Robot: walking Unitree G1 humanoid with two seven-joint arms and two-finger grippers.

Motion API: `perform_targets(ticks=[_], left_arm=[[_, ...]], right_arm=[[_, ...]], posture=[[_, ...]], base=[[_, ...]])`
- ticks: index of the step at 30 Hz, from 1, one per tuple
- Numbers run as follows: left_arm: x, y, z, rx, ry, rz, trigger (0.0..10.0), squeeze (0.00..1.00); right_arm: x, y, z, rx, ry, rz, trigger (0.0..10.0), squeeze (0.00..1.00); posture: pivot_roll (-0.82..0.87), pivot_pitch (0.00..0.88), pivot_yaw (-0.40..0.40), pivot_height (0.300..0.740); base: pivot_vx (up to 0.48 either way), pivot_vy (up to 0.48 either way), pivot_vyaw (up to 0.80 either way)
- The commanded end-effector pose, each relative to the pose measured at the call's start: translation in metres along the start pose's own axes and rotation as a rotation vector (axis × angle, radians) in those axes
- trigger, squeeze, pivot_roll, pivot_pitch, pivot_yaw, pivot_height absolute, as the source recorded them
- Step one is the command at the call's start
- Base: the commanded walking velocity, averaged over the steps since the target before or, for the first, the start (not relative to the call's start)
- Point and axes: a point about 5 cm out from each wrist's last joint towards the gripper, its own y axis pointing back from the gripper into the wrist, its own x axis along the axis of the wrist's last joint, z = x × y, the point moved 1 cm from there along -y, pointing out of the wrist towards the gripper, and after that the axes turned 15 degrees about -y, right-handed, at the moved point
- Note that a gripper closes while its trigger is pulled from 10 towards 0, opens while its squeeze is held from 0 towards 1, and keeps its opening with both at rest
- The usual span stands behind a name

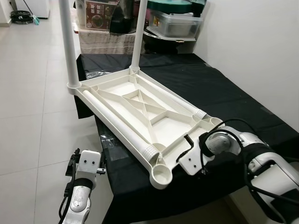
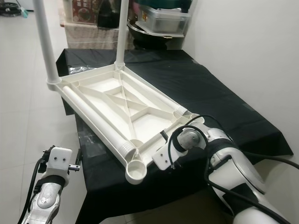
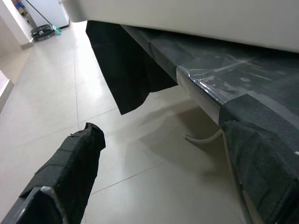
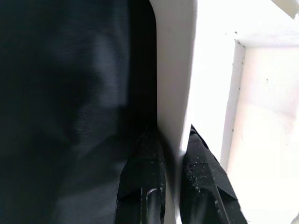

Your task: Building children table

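Note:
A white plastic children's tabletop (image 1: 140,109) lies upside down on the black-draped work table (image 1: 224,93). Two white legs (image 1: 67,42) stand upright in its far corner sockets. A third leg (image 1: 117,123) lies flat along the left side of the top. The near corner socket (image 1: 161,175) is empty. My right gripper (image 1: 188,145) is at the near rim of the top; the right wrist view has both fingers (image 4: 198,175) closed on that white rim (image 4: 175,93), one each side. My left gripper (image 1: 86,169) hangs low beside the table's left edge, over the floor.
Storage boxes and a clear plastic bin (image 1: 175,23) stand behind the table's far end. A white wall (image 1: 252,42) runs along the right. Pale tiled floor (image 1: 32,107) lies open to the left. The black cloth hangs over the table edge (image 3: 135,65).

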Motion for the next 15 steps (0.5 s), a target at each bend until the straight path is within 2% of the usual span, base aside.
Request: perform_targets(ticks=[1,2,3,4,5,7,9,15], left_arm=[[-0.003,0.002,0.008,-0.029,-0.008,-0.016,10.0,0.00],[-0.003,0.002,0.008,-0.029,-0.008,-0.016,10.0,0.00],[-0.003,0.002,0.008,-0.029,-0.007,-0.017,10.0,0.00],[-0.003,0.002,0.008,-0.029,-0.007,-0.017,10.0,0.00],[-0.003,0.002,0.008,-0.029,-0.007,-0.018,10.0,0.00],[-0.003,0.002,0.008,-0.029,-0.007,-0.018,10.0,0.00],[-0.003,0.002,0.009,-0.032,-0.007,-0.018,10.0,0.00],[-0.003,0.002,0.010,-0.042,-0.008,-0.016,10.0,0.00]], right_arm=[[-0.003,0.021,0.036,-0.347,-0.185,0.076,10.0,0.00],[-0.003,0.021,0.036,-0.347,-0.185,0.076,10.0,0.00],[-0.007,0.019,0.034,-0.356,-0.241,0.064,10.0,0.00],[-0.007,0.019,0.034,-0.356,-0.241,0.064,10.0,0.00],[-0.011,0.016,0.030,-0.361,-0.290,0.059,10.0,0.00],[-0.011,0.016,0.030,-0.361,-0.290,0.059,10.0,0.00],[-0.016,0.010,0.020,-0.355,-0.335,0.061,10.0,0.00],[-0.020,0.007,0.014,-0.354,-0.354,0.049,10.0,0.00]], posture=[[0.03,0.000,-0.164,0.740],[0.03,0.000,-0.164,0.740],[0.03,0.000,-0.163,0.740],[0.03,0.000,-0.163,0.740],[0.03,0.000,-0.163,0.740],[0.03,0.000,-0.163,0.740],[0.03,0.000,-0.155,0.740],[0.02,0.000,-0.151,0.740]], base=[[0.000,0.000,0.00],[0.000,0.000,0.00],[0.000,0.000,0.00],[0.000,0.000,0.00],[0.000,0.000,0.00],[0.000,0.000,0.00],[0.000,0.000,0.00],[0.000,0.000,0.00]])
